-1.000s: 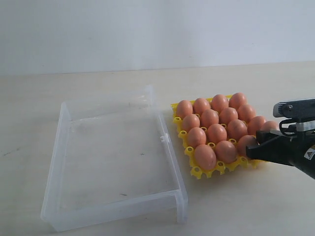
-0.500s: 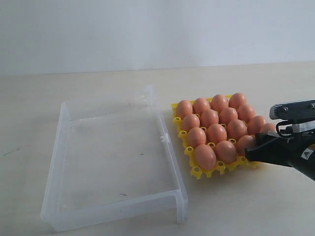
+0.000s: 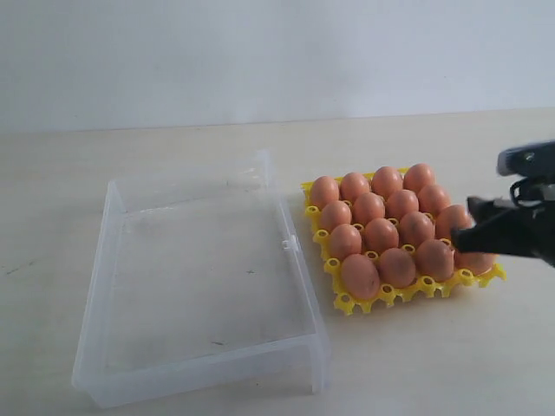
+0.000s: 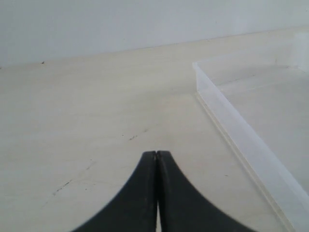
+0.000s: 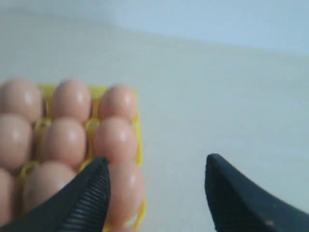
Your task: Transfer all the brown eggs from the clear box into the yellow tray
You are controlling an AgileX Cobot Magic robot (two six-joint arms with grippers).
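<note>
Several brown eggs fill the yellow tray at centre right. The clear box lies left of the tray, and no egg shows in it. My right gripper hovers over the tray's right edge, open and holding nothing. In the right wrist view its jaws stand wide apart, with the eggs and the tray's rim beside one finger. My left gripper is shut and empty over bare table beside the clear box's wall. It does not show in the exterior view.
The pale wooden table runs back to a plain white wall. The box has a small clasp on the side facing the tray.
My right gripper has lifted and drawn back to the right from the tray's front right corner, its jaws wider. The egg at that corner has settled lower; the other eggs, tray and box have hardly moved.
</note>
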